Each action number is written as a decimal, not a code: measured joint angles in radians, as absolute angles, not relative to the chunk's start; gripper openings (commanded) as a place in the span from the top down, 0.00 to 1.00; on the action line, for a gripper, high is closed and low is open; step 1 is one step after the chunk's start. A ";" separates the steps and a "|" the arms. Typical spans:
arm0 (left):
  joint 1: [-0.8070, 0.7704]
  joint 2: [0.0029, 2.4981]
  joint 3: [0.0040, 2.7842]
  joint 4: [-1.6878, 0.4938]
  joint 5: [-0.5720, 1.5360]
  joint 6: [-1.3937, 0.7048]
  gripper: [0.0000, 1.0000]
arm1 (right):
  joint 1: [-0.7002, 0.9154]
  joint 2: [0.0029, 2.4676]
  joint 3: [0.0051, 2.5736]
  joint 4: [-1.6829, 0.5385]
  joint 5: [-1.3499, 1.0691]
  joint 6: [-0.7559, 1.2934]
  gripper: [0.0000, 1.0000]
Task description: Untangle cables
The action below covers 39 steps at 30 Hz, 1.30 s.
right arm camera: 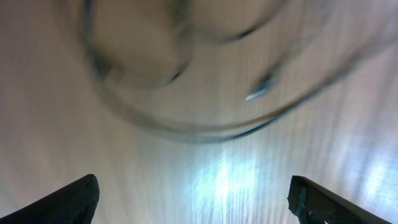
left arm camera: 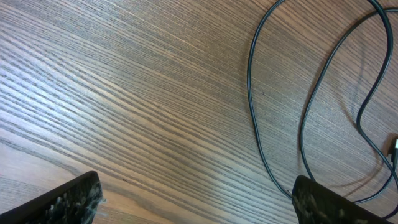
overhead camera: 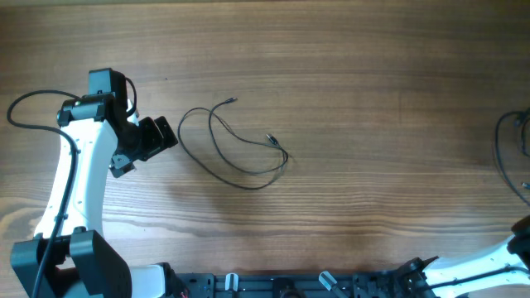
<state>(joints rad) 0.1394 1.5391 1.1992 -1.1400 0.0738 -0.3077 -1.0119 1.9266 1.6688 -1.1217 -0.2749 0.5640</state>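
Note:
A thin dark cable (overhead camera: 181,132) lies in loose loops on the wooden table at centre, with small metallic plugs at both ends. My left gripper (overhead camera: 161,136) sits just left of the loops, open and empty. In the left wrist view the same cable (left arm camera: 250,81) runs down the upper right to the right fingertip, and the open jaws (left arm camera: 196,193) hold nothing. A second dark cable (overhead camera: 499,153) lies at the right edge. The right wrist view is blurred: dark cable loops (right arm camera: 155,124) with a metallic plug (right arm camera: 256,94) lie ahead of my open right gripper (right arm camera: 193,193).
The white left arm (overhead camera: 79,182) reaches up the table's left side. The right arm (overhead camera: 497,257) enters at the bottom right corner. A dark rail (overhead camera: 290,285) runs along the front edge.

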 measured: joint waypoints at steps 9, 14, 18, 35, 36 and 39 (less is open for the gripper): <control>0.139 1.539 1.199 -1.140 0.090 -0.307 0.00 | -0.583 1.927 1.669 -1.176 -0.601 0.056 0.00; 0.139 1.539 1.199 -1.140 0.096 -0.308 0.00 | -0.252 1.927 1.669 -1.186 -0.625 -0.117 0.00; 0.139 1.539 1.199 -1.140 0.096 -0.307 0.00 | 0.043 1.927 1.669 -1.190 -0.572 -0.180 0.00; 0.139 1.539 1.199 -1.057 0.096 -0.308 0.00 | 0.642 1.927 1.638 -1.248 -0.268 1.123 0.00; 0.139 1.539 1.199 -1.057 0.096 -0.308 0.00 | 0.682 1.927 1.637 -1.235 -0.258 1.225 0.00; 0.139 1.539 1.199 -1.057 0.096 -0.308 0.00 | 0.764 1.927 1.637 -1.203 -0.215 1.388 0.00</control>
